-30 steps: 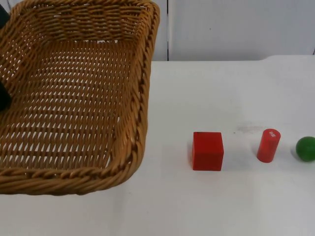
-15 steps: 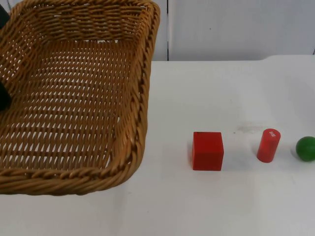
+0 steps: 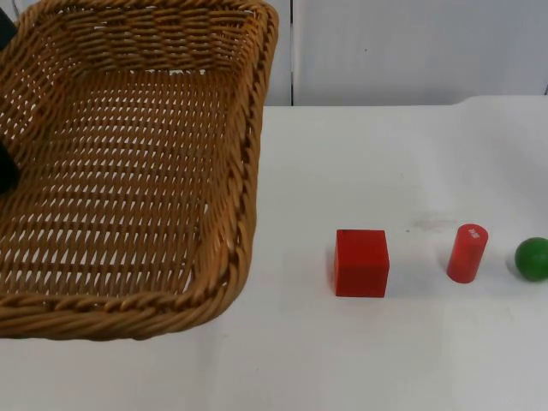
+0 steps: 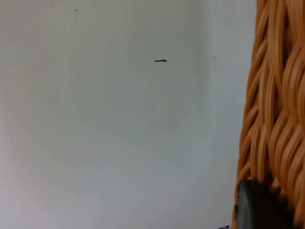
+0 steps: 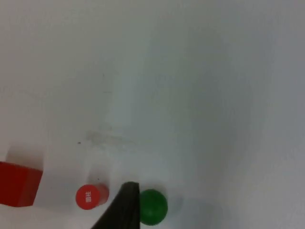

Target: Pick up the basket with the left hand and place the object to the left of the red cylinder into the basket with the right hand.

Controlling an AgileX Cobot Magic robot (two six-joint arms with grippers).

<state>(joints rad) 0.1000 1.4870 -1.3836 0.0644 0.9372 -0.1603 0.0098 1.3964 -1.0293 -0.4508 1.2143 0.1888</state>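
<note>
The wicker basket occupies the left side of the top view, lifted and tilted, with its far rim overlapping the grey partition wall. The left gripper appears as a dark shape at the basket's left wall. In the left wrist view a black fingertip lies against the woven rim, so the left gripper is clamped on the basket; the same view also shows a small dark mark on the white table below.

To the right of the basket, three objects stand in a row on the table. The red cube comes first. The red cylinder stands upright near it, and carries a small white label on its top face; the writing cannot be read. The green ball lies just beside the cylinder at the picture's right edge.

The right wrist view shows the same three objects from above, with one black fingertip of the right gripper between the cylinder and the ball. Whether the right gripper's fingers are apart or together cannot be told.
</note>
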